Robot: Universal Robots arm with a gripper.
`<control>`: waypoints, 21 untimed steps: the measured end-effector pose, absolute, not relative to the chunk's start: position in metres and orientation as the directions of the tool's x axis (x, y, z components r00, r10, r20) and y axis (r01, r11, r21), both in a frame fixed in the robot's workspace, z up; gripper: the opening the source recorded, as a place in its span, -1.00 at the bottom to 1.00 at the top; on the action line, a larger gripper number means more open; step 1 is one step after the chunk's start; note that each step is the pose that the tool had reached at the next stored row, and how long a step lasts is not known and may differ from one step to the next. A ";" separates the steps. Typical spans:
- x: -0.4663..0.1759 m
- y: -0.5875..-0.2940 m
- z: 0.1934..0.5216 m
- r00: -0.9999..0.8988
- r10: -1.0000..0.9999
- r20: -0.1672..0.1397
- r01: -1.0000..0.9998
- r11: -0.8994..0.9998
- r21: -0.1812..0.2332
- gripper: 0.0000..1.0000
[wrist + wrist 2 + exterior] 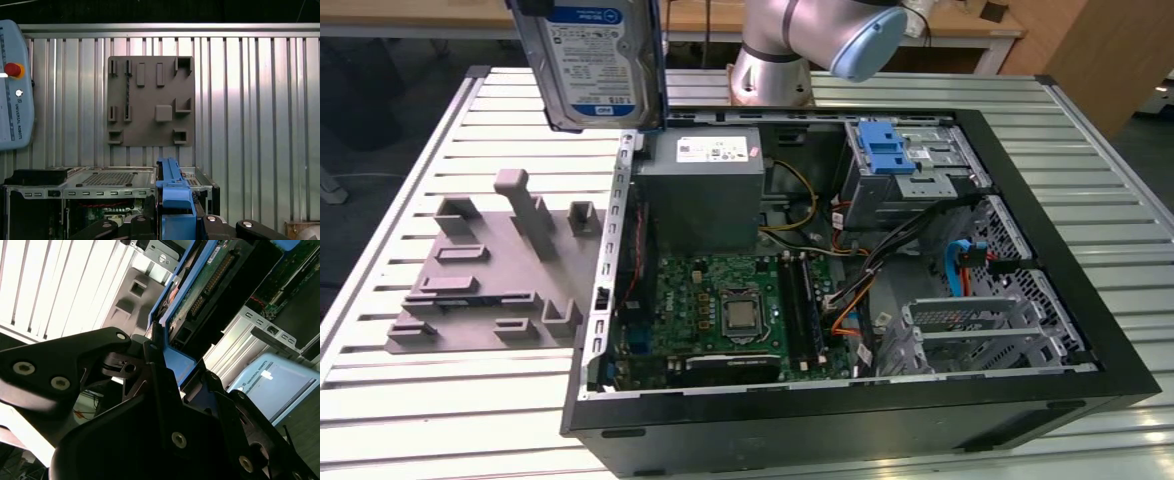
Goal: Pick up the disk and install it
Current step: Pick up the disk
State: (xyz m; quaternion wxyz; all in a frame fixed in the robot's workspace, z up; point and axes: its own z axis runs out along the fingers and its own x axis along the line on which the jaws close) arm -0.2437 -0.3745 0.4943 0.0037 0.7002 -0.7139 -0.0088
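Observation:
The disk (594, 60) hangs upright in the air above the slatted table, over the far corner of the open computer case (854, 420) on the exterior view's left. Its white-and-blue label faces the camera, with the blue rail frame along its edges. In both wrist views my gripper (177, 362) (172, 220) is shut on the disk's blue rail (172, 192), black fingers (155, 370) on either side. The disk's circuit-board underside (210, 280) shows in the second wrist view.
A grey fixture plate (494, 270) with raised blocks lies on the table beside the case on the exterior view's left. Inside the case are a grey power supply box (707, 190), the motherboard (720, 310) and a drive cage with a blue latch (887, 150). A teach pendant (12, 85) lies near the table's edge.

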 end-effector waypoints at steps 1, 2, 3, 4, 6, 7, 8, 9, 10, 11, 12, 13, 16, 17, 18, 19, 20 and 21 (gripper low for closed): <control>-0.244 -0.374 0.494 -0.020 -1.000 -0.007 -1.000 0.019 0.018 -0.27; -0.243 -0.374 0.494 -0.019 -1.000 -0.007 -1.000 0.019 0.018 -0.27; -0.243 -0.374 0.494 -0.019 -1.000 -0.007 -1.000 0.019 0.018 -0.27; -0.243 -0.374 0.494 -0.019 -1.000 -0.007 -1.000 0.019 0.018 -0.27; -0.242 -0.374 0.494 -0.019 -1.000 -0.007 -1.000 0.019 0.018 -0.27; -0.242 -0.374 0.494 -0.019 -1.000 -0.007 -1.000 0.019 0.018 -0.27; -0.242 -0.374 0.494 -0.020 -1.000 -0.007 -1.000 0.019 0.018 -0.27; -0.241 -0.374 0.494 -0.019 -1.000 -0.007 -1.000 0.019 0.018 -0.27; -0.241 -0.374 0.494 -0.019 -1.000 -0.007 -1.000 0.019 0.018 -0.27; -0.241 -0.374 0.494 -0.019 -1.000 -0.007 -1.000 0.019 0.018 -0.27; -0.241 -0.374 0.494 -0.019 -1.000 -0.007 -1.000 0.019 0.018 -0.27; -0.240 -0.375 0.494 -0.019 -1.000 -0.007 -1.000 0.019 0.018 -0.27; -0.240 -0.374 0.494 -0.019 -1.000 -0.007 -1.000 0.019 0.018 -0.27; -0.239 -0.374 0.494 -0.019 -1.000 -0.007 -1.000 0.019 0.018 -0.27; -0.239 -0.374 0.494 -0.019 -1.000 -0.007 -1.000 0.019 0.018 -0.27; -0.238 -0.374 0.494 -0.019 -1.000 -0.007 -1.000 0.019 0.018 -0.27; -0.238 -0.374 0.494 -0.019 -1.000 -0.007 -1.000 0.019 0.018 -0.27; -0.237 -0.374 0.494 -0.019 -1.000 -0.007 -1.000 0.019 0.018 -0.27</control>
